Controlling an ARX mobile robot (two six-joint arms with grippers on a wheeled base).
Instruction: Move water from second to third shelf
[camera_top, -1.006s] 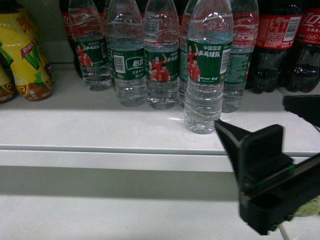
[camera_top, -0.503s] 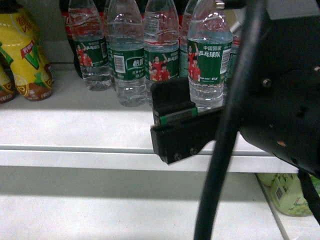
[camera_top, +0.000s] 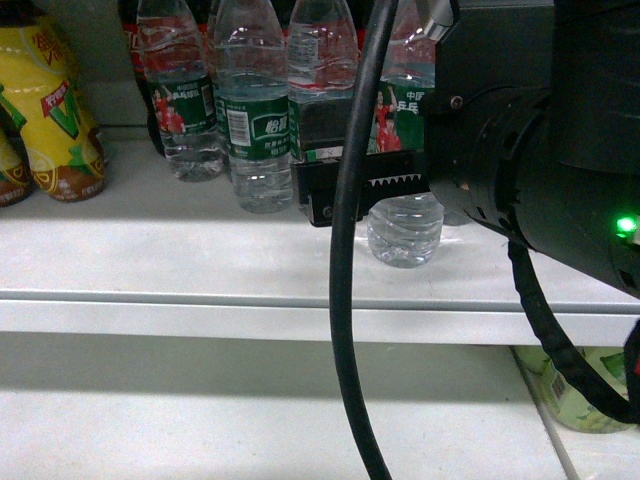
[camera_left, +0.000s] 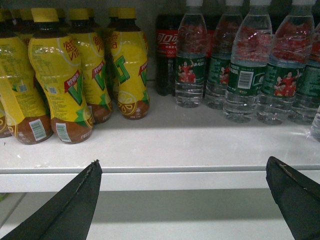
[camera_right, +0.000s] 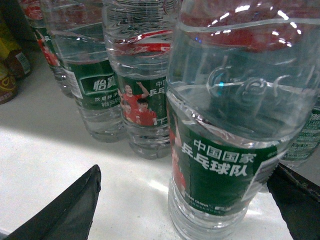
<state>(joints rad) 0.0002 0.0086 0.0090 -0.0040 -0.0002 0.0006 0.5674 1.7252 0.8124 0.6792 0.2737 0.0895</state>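
Note:
The water (camera_top: 405, 226) is a clear ribbed bottle with a green label, standing at the front of the shelf ahead of a row of like bottles (camera_top: 258, 120). My right gripper (camera_top: 395, 175) is open around it at label height. In the right wrist view the water (camera_right: 220, 150) stands between the two black fingers, close to the right finger (camera_right: 295, 202) and well apart from the left one (camera_right: 75, 210). My left gripper (camera_left: 182, 170) is open with nothing between its fingers, level with the shelf's front edge; the head view does not show it.
Yellow tea bottles (camera_left: 60, 85) crowd the shelf's left; a dark cola bottle (camera_left: 165, 50) stands behind the water row. The white shelf lip (camera_top: 200, 300) runs across the front. My right arm and its black cable (camera_top: 345, 300) block the head view's right. A green carton (camera_top: 575, 400) sits below.
My right arm rose from the lower right and swung in toward the shelf. Its open fingers now straddle the front water bottle, which has not moved.

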